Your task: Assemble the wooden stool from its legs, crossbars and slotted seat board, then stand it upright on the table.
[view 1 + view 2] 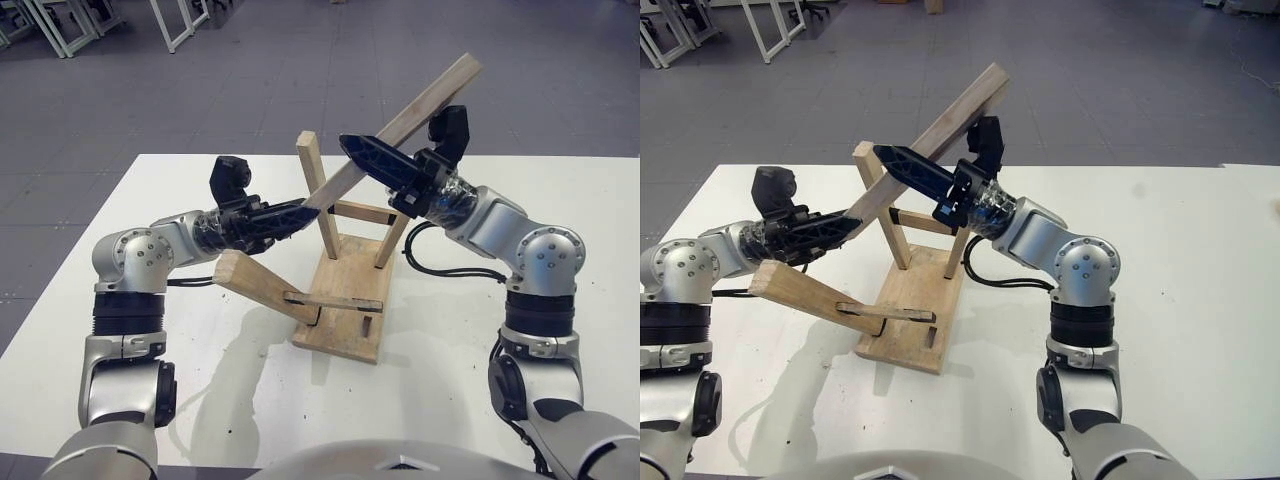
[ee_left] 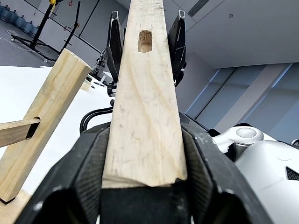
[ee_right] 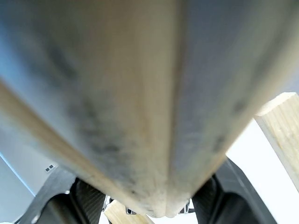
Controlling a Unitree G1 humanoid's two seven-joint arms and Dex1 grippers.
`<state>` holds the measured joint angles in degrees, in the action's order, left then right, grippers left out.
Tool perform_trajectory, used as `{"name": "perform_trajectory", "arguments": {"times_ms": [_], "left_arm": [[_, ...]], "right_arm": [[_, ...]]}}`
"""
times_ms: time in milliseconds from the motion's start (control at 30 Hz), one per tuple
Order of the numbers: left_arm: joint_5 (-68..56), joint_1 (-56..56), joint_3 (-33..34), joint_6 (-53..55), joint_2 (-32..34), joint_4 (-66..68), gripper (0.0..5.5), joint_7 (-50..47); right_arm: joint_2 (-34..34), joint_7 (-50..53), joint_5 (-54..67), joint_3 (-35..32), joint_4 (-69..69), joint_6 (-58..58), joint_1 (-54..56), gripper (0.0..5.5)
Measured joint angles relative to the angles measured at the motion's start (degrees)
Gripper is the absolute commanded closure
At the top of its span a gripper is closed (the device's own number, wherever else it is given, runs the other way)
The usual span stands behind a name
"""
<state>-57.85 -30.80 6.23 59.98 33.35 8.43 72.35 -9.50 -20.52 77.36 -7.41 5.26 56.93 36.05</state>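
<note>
Nearest, the slotted seat board [image 1: 345, 325] lies flat on the worktop [image 1: 440, 390]. A leaning leg [image 1: 255, 283] slants low off its left edge, with a crossbar [image 1: 335, 301] pushed into its slot. Behind it, two upright legs [image 1: 320, 195] stand on the board, joined by a second crossbar [image 1: 362, 211]. Above them the fourth leg [image 1: 420, 100] hangs slanted in the air. The left gripper [image 1: 303, 209] pinches its lower end and the right gripper [image 1: 355, 148] is clamped on it higher up. The task looks roughly half done: this leg has to be seated and the stool turned upright.
</note>
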Motion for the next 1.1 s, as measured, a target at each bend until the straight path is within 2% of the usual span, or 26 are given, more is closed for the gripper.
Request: {"name": "perform_trajectory", "arguments": {"times_ms": [233,333,433,500,567,700,833,900,967,1100], "left_arm": [[-1.32,-1.97,3.91,1.07,-0.44,3.69,1.89,-2.07],[-2.19,-2.93,10.58,-1.67,-0.67,6.53,1.35,-6.14],[-6.37,-1.84,19.04,-2.67,-0.66,4.10,0.74,-11.41],[-7.83,3.88,23.04,-3.94,-2.35,-0.31,0.74,-16.12],[-8.40,9.25,24.01,-4.33,-5.20,-4.19,0.74,-20.23],[-8.27,17.57,24.26,-7.10,-10.34,-9.30,0.74,-26.34],[-3.30,18.15,22.89,-13.44,-12.68,-7.98,0.74,-31.91],[5.95,17.53,22.64,-21.11,-13.78,-2.88,0.74,-41.44],[11.53,17.64,22.05,-25.59,-15.09,-0.24,0.74,-46.91],[17.07,22.68,18.55,-29.21,-18.47,0.54,0.74,-49.17]], "right_arm": [[-2.79,-2.30,-4.00,-0.14,1.80,-0.50,-1.31,3.46],[-7.44,-4.44,-5.71,-0.97,4.28,-0.39,-3.11,3.46],[-15.02,-9.33,-8.01,-2.34,8.60,-0.21,-8.19,3.46],[-21.88,-15.27,-12.61,-2.42,12.20,-1.57,-12.26,3.46],[-24.83,-21.21,-21.63,-1.23,13.37,-10.59,-16.39,3.46],[-25.73,-39.24,-34.40,2.94,13.36,-31.33,-28.82,3.46],[-24.72,-51.27,-40.57,5.60,9.84,-47.11,-38.33,3.46],[-23.96,-54.10,-44.04,6.82,7.48,-54.07,-39.47,3.46],[-22.64,-54.20,-45.60,8.23,6.99,-56.41,-39.52,3.46],[-20.50,-51.86,-45.65,10.43,9.80,-56.49,-37.86,3.46]]}}
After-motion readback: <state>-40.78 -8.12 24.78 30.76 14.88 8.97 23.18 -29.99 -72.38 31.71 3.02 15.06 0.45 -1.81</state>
